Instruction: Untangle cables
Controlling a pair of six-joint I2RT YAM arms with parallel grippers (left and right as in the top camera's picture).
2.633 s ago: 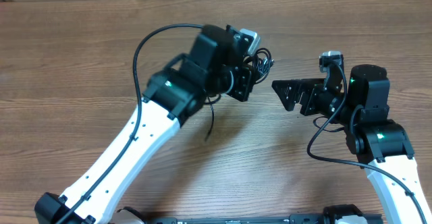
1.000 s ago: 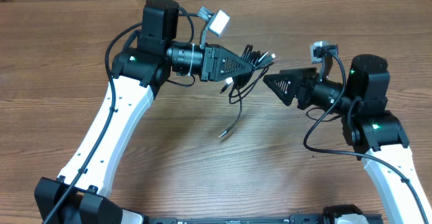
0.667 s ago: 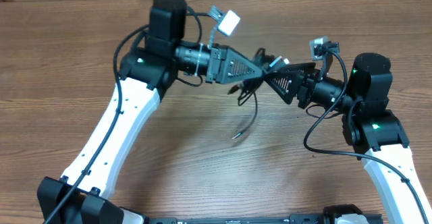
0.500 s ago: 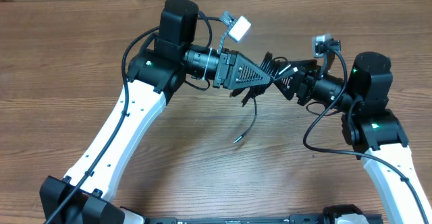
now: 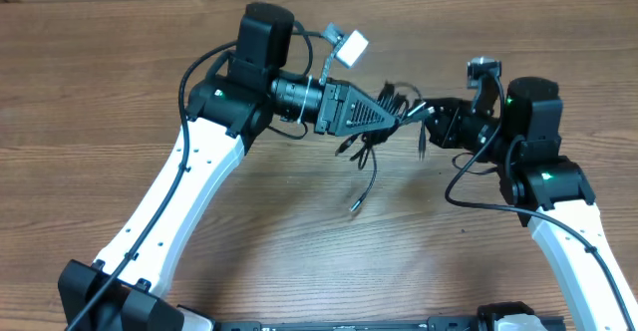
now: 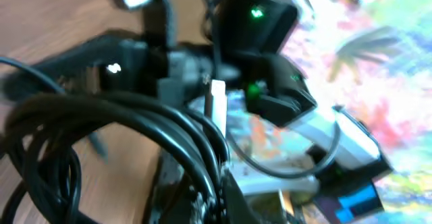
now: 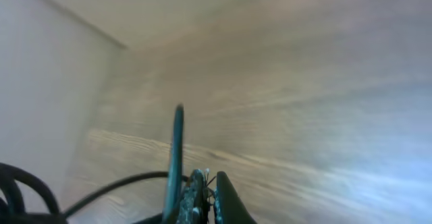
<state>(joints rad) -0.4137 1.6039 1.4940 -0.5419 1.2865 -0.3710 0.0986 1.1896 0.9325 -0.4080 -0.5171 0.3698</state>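
cables [image 5: 392,103]: black bundle held up off the table [image 5: 100,82], bunched right at the tip of the left gripper [image 5: 403,118], between the two grippers
left gripper: fingers pressed together on the bundle; in left wrist view the thick black loops [image 6: 128,116] fill the near side, just in front of the cam
right gripper [image 5: 429,115]: tip just beside the left gripper's tip, pointing at it. fingers [image 7: 223,197] drawn close together, strands run straight into them, so it looks pinched on a strand; pic is blurred
loose end 1: one cord hangs down from the bundle below the left gripper, its plug [image 5: 356,209] well under the tip
loose end 2: short strand w/ plug [image 5: 423,147] dangles just under the right gripper's tip
white plug [image 6: 217,106]: sticks up out of the loops in left wrist view, btwn that cam and the right arm [image 6: 260,21] beyond
right wrist view: one strand [image 7: 177,143] rises just left of the fingers, another comes in from the left; more loops at the lower-left corner
contact w/ table: can't tell if the low plug touches the wood
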